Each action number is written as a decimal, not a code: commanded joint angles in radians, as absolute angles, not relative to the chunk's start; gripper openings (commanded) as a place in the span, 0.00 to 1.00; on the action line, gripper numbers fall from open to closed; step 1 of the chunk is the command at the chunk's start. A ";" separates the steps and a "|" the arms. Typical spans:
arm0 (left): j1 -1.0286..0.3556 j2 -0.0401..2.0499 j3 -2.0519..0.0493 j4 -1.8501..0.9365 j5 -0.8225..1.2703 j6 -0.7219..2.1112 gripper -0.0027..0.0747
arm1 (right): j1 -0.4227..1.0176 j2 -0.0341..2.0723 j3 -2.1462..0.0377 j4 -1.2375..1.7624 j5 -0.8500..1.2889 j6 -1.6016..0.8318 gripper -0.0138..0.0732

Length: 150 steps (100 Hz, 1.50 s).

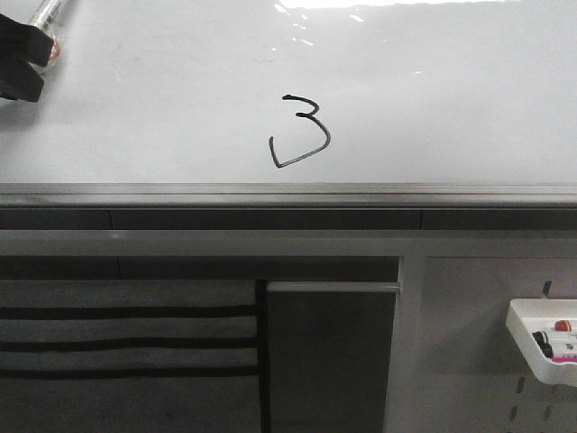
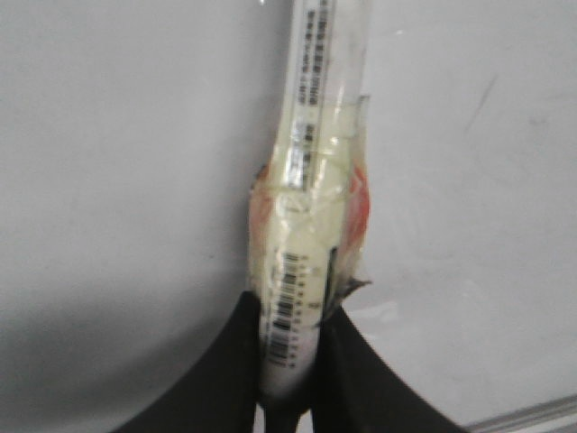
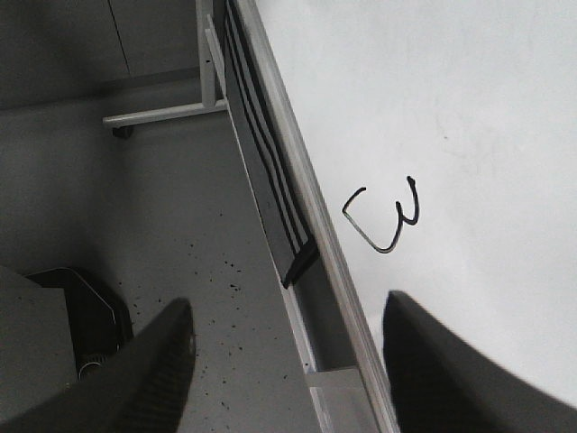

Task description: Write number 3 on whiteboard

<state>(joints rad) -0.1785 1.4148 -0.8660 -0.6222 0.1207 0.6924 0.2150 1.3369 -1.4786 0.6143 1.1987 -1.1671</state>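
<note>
A black hand-drawn number 3 [image 1: 302, 132] with a hooked tail stands on the whiteboard [image 1: 433, 99], just above its grey lower rail [image 1: 288, 191]. It also shows in the right wrist view [image 3: 386, 218]. My left gripper [image 1: 22, 59] is at the board's upper left, far from the digit, shut on a taped marker [image 2: 306, 234] with a barcode label. The marker's tip is out of view. My right gripper [image 3: 287, 311] is open and empty, hanging off the board's rail [image 3: 311, 216] with the floor behind it.
Below the rail stands a grey pegboard panel [image 1: 469, 361] with a white tray [image 1: 545, 341] of markers at the lower right. A dark slatted panel [image 1: 126, 338] fills the lower left. A metal stand foot [image 3: 162, 113] rests on the speckled floor.
</note>
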 commanded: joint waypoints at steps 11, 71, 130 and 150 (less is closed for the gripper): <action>-0.182 1.429 -0.892 -0.644 0.014 0.684 0.01 | 0.208 1.306 -1.512 0.656 1.176 -1.166 0.62; -0.174 1.415 -0.895 -0.570 0.030 0.684 0.60 | 0.208 1.304 -1.514 0.509 1.154 -0.888 0.62; -0.042 0.814 -0.891 -0.521 0.635 0.673 0.61 | -0.023 0.921 -1.145 0.216 0.883 -0.248 0.24; -0.042 0.648 -0.845 -0.524 0.643 0.622 0.45 | -0.023 0.672 -0.887 0.220 0.710 -0.235 0.08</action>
<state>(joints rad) -0.0455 0.7039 -0.8404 -0.5030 0.6924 0.6460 -0.0144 0.7591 -0.9324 0.2066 0.8463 -0.2438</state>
